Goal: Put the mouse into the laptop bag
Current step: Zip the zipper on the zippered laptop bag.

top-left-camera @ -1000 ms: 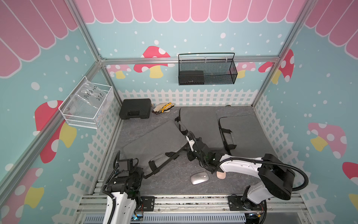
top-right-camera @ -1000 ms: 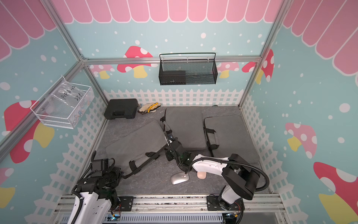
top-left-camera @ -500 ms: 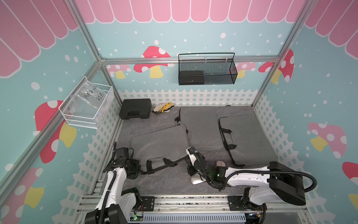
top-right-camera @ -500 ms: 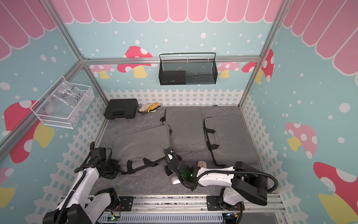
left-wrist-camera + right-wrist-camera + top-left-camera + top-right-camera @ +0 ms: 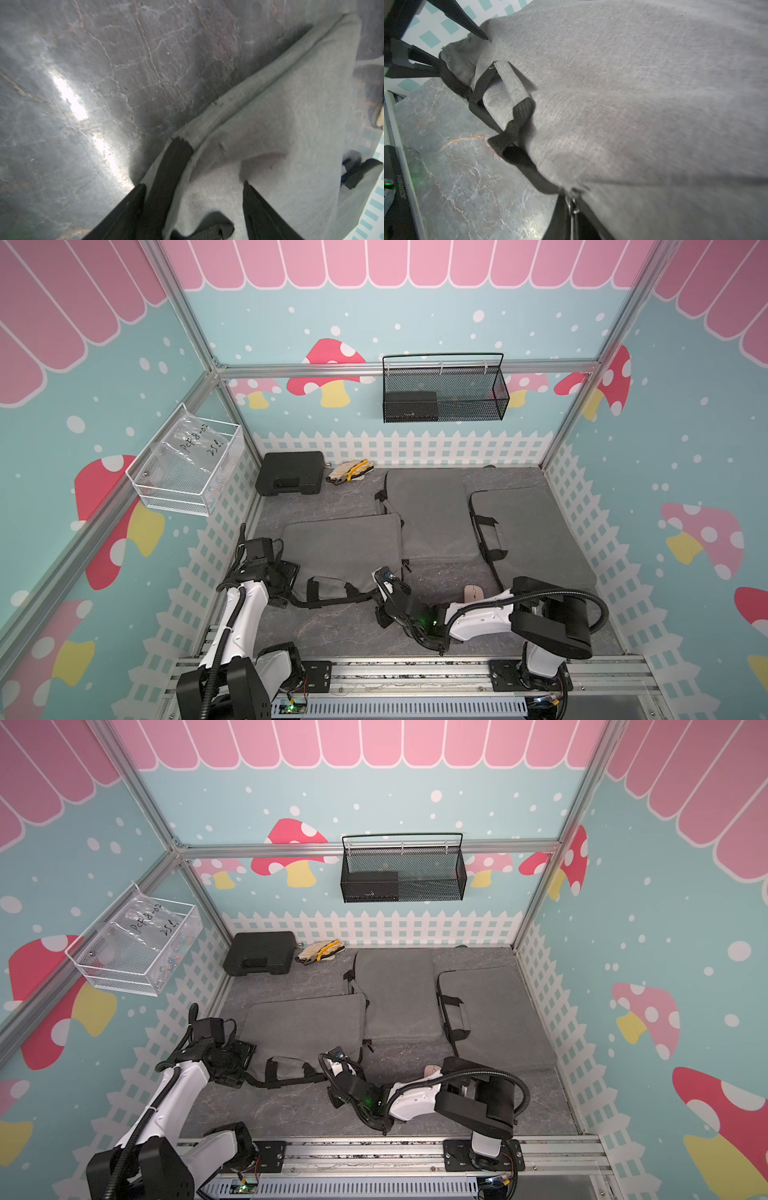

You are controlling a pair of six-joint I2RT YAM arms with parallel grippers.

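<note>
Mouse (image 5: 473, 592) on mat (image 5: 332, 630), well apart from jaws at laptop bag (image 5: 340, 547) corners

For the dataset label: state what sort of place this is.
Probably a staged robot test cell, not a real room: aluminium frame, printed mushroom-and-fence wall panels, and two robot arms mounted on a front rail over a grey mat with laptop bags.

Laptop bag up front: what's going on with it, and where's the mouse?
Both arms are working the nearest grey laptop bag. The left pincer is open, straddling its near left corner. The right pincer is shut at the opposite near corner, apparently pinching the zipper pull. The pink mouse lies on the table beside the right arm, not yet in the bag.
</note>
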